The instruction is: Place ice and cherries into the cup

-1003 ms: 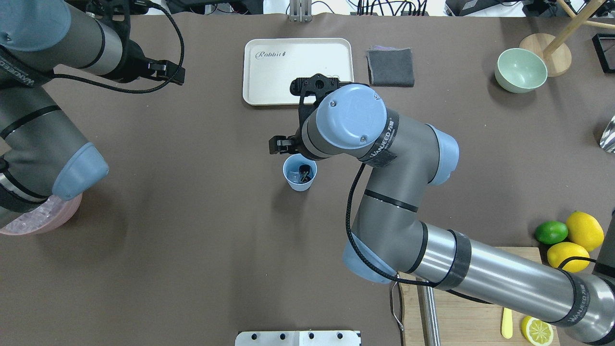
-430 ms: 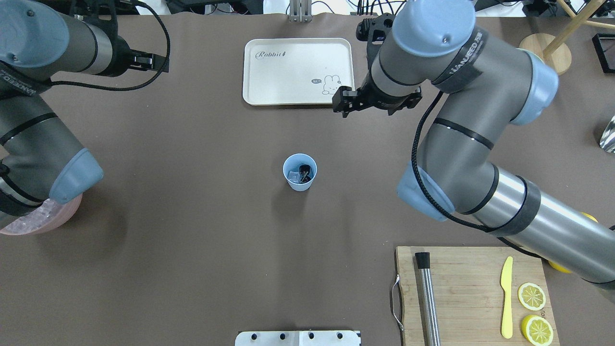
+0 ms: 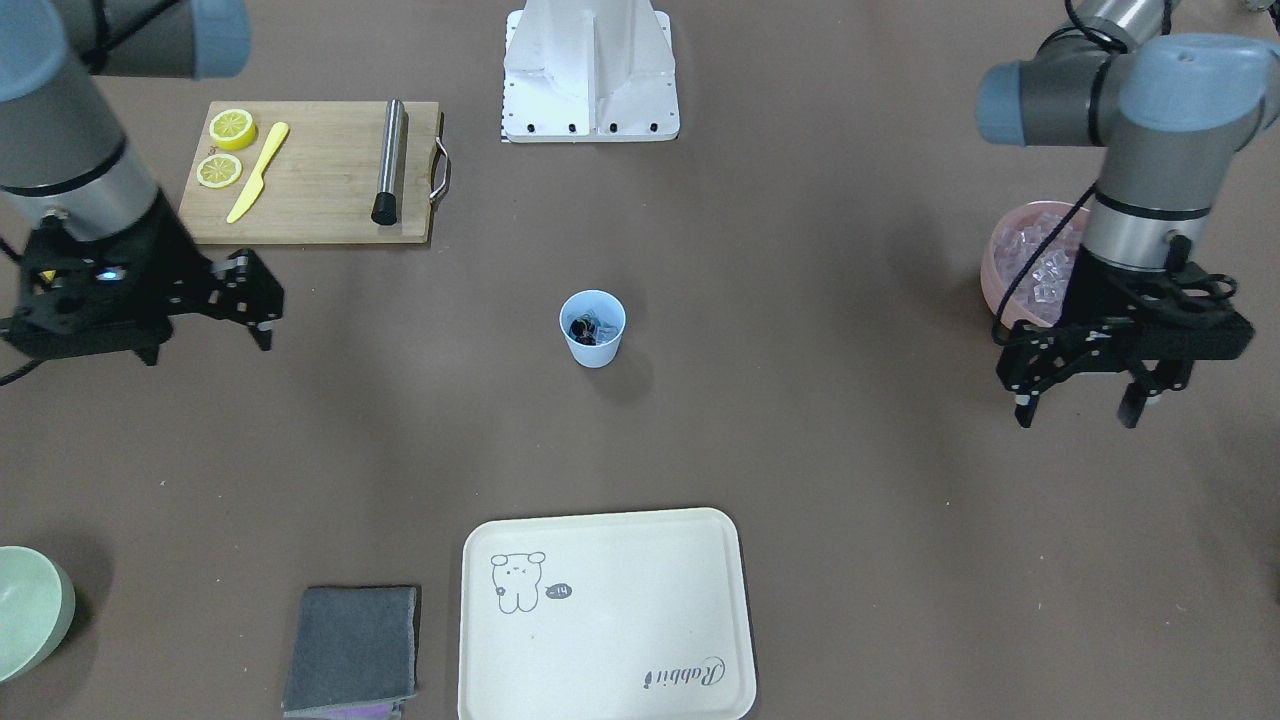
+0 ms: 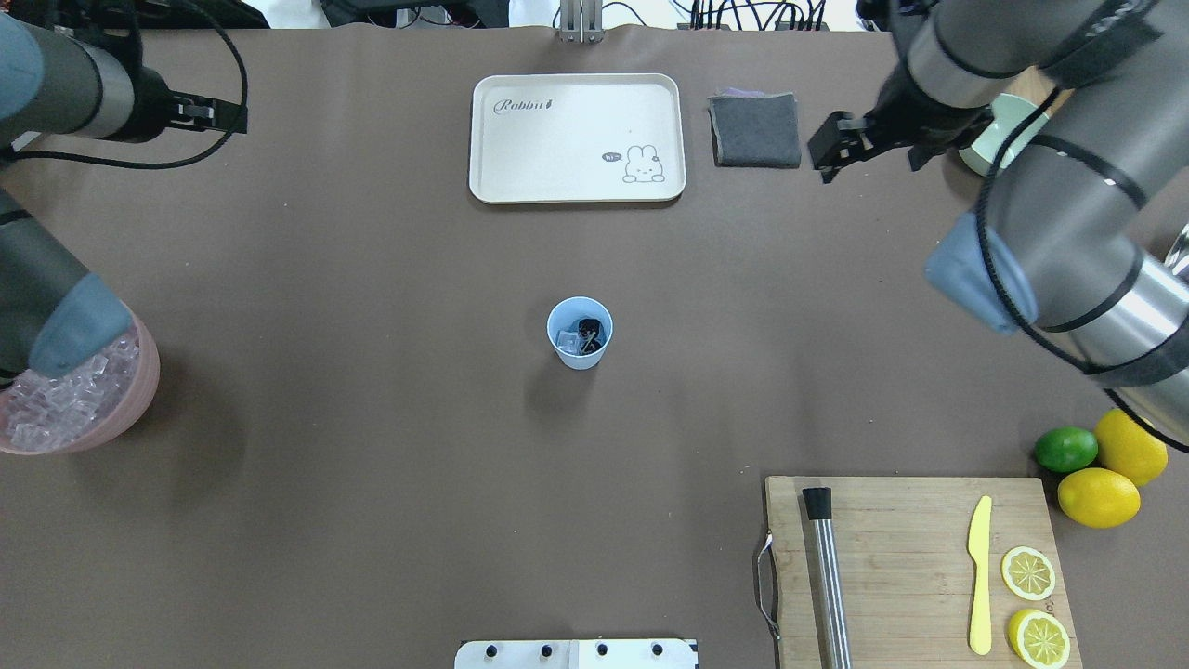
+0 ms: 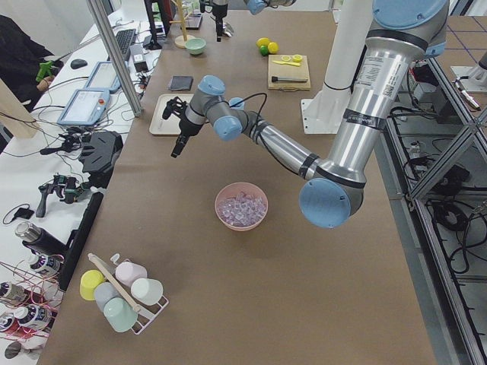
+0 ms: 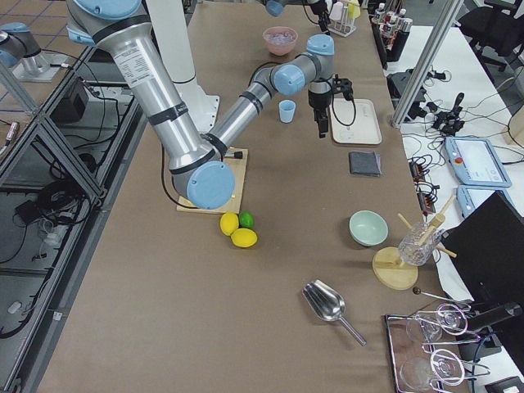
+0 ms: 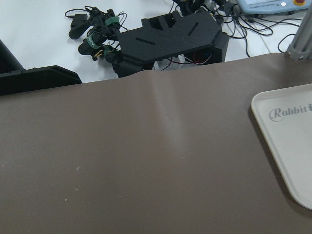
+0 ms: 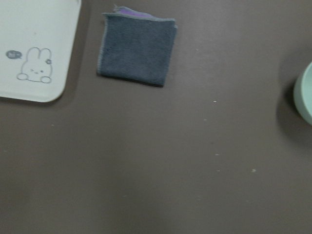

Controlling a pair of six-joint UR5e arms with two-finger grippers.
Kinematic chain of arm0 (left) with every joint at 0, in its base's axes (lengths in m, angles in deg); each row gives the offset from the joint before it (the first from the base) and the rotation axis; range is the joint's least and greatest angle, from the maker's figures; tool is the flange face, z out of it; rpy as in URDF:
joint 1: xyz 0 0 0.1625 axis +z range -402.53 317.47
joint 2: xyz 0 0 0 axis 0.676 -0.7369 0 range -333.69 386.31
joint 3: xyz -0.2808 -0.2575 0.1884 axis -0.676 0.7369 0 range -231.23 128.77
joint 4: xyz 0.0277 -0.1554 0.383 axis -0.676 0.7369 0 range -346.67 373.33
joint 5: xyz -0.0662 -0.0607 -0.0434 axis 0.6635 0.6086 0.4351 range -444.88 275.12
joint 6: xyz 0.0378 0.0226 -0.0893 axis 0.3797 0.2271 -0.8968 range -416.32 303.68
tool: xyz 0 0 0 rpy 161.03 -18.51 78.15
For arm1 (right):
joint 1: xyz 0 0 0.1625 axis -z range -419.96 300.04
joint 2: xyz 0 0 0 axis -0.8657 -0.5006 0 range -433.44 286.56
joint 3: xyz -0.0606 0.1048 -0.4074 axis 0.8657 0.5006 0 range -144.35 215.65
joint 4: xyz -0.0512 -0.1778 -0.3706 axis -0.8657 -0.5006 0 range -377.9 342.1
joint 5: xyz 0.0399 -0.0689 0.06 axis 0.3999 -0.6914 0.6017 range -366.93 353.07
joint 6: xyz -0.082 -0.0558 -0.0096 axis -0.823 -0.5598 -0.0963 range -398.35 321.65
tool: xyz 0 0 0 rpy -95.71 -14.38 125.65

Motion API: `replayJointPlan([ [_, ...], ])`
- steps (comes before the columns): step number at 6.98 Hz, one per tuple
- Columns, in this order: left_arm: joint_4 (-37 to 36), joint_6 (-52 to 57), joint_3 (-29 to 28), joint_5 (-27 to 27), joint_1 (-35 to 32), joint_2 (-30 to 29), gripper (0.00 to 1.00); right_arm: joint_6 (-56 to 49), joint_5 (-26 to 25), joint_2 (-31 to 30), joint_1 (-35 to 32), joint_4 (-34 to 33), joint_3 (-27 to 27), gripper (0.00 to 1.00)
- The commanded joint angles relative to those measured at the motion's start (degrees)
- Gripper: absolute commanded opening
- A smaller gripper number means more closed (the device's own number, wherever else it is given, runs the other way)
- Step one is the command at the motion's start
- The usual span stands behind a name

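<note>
Logged left gripper [image 3: 1075, 415] and right gripper [image 3: 208, 345] with jaws spread and empty, at opposite ends of table [image 4: 372, 418] — well apart from upright cup [image 4: 580, 333] at centre, neither clearly nearer, ice [image 4: 568, 343] and cherries [image 4: 589, 328] already inside; judged nothing left to fetch.

In the front-facing view, the left gripper [image 3: 1076, 412] hangs at the right edge, mid-height, pointing down with its fingers spread wide apart. The right gripper [image 3: 207, 345] hangs at the left edge, pointing almost straight down, fingers likewise apart.
</note>
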Motion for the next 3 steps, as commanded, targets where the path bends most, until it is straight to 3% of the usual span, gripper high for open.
replayJointPlan([
  [1, -10.2, 20.2, 0.0, 14.9, -14.6, 2.5, 0.98, -18.1, 4.1, -7.0, -10.6, -8.4, -0.1, 1.00],
  [2, -14.6, 27.4, -0.3, 18.6, -20.9, 3.8, 0.98, -28.4, 5.1, -9.9, -16.2, -13.7, 0.7, 1.00],
  [3, -16.5, 32.1, -1.8, 22.8, -24.1, 6.2, 0.98, -36.8, 9.1, -12.2, -22.3, -14.8, 5.3, 1.00],
])
